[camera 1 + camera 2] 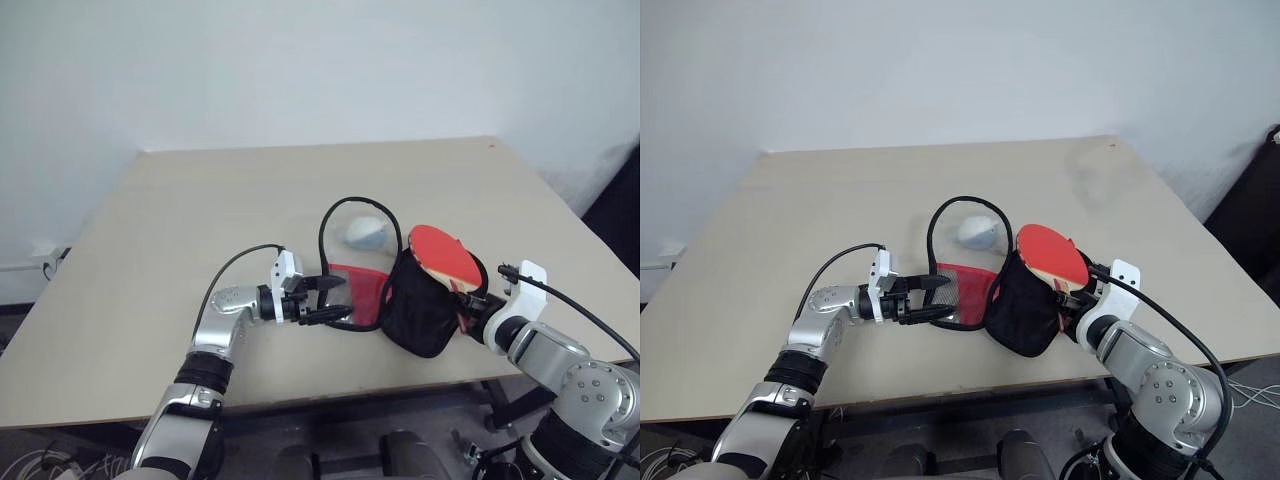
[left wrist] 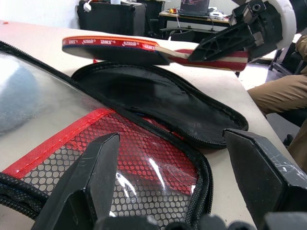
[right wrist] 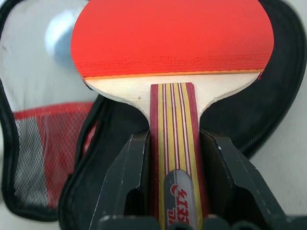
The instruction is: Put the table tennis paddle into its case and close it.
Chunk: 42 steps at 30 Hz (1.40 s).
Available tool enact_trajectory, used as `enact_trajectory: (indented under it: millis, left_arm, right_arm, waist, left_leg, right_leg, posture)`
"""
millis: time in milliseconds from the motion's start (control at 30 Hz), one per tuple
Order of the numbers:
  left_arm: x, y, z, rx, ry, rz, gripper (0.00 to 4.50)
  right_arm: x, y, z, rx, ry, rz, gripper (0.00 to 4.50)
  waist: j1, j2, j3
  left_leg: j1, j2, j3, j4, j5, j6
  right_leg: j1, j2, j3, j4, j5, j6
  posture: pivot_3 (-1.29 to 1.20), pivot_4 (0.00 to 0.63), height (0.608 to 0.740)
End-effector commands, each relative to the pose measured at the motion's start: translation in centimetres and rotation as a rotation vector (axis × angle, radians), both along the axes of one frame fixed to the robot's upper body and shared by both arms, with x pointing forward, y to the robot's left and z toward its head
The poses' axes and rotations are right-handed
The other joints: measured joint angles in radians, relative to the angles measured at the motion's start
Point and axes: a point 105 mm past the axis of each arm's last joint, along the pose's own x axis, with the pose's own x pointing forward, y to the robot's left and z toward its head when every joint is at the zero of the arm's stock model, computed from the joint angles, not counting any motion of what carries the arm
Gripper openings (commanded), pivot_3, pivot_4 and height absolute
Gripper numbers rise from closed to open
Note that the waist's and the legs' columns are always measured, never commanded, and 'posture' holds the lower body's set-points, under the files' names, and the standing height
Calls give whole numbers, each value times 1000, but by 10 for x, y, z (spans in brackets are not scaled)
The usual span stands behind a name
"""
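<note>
Right wrist view: my right tool (image 3: 175, 184) is clamped on the striped wooden handle of the table tennis paddle (image 3: 172, 40), red face up, blade hanging over the opened black half of the case (image 3: 283, 91). Judged from this, the paddle is picked up and brought to the case but not yet inside; insertion, folding over and zipping are all left. Left eye view, centre of frame: the case (image 1: 420, 305) lies unzipped on the table (image 1: 200, 200), black shell at lower right of centre, window flap with the red mesh panel spread toward the left. My left tool (image 1: 335, 299) reaches in level from lower left, jaws wide apart around the mesh flap's edge; whether the fingers (image 2: 91, 177) actually press it I cannot tell. Small grey-white lump (image 1: 366, 234) sits just above the case, seen through the clear window, inside the zipper loop as framed; it may be under the flap and could foul the closing. Person's leg in tan cloth at the right edge of the left wrist view (image 2: 283, 91), apart from the work.
</note>
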Motion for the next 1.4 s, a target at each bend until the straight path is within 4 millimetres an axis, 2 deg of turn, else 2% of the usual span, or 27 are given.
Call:
enact_trajectory:
  millis: [33,467,600,933,1400]
  left_arm:
    - [1,-1,8,7,-35,-17,3638]
    - [0,-2,9,13,-37,-27,3638]
    - [0,-2,9,15,-36,-29,3638]
    - [0,-4,9,11,-40,-26,3638]
    - [0,-8,9,7,-45,-33,3638]
  right_arm:
    - [-1,5,15,-12,-68,4,1182]
    - [-3,5,4,-41,-5,-68,1182]
    - [0,2,2,-79,13,-102,1182]
    - [11,9,0,-158,27,-102,1182]
    - [21,-19,-10,-200,83,-286,1182]
  waist:
    - [0,0,0]
    - [-1,0,0]
    - [-1,0,0]
    - [-2,0,0]
    - [1,0,0]
  left_leg:
    - [0,0,0,0,0,0]
    - [1,0,-1,3,0,0]
    - [1,0,-1,3,0,0]
    - [1,0,-1,4,0,0]
    - [1,0,-2,5,0,0]
  right_leg:
    - [0,0,0,1,0,0]
    - [-2,1,0,10,-1,0]
    - [-2,1,0,10,-1,0]
    - [-2,1,0,10,-1,0]
    - [-1,1,-1,9,-1,0]
  posture:
    - [0,0,740]
    - [0,0,740]
    - [0,0,740]
    - [0,0,740]
    - [0,0,740]
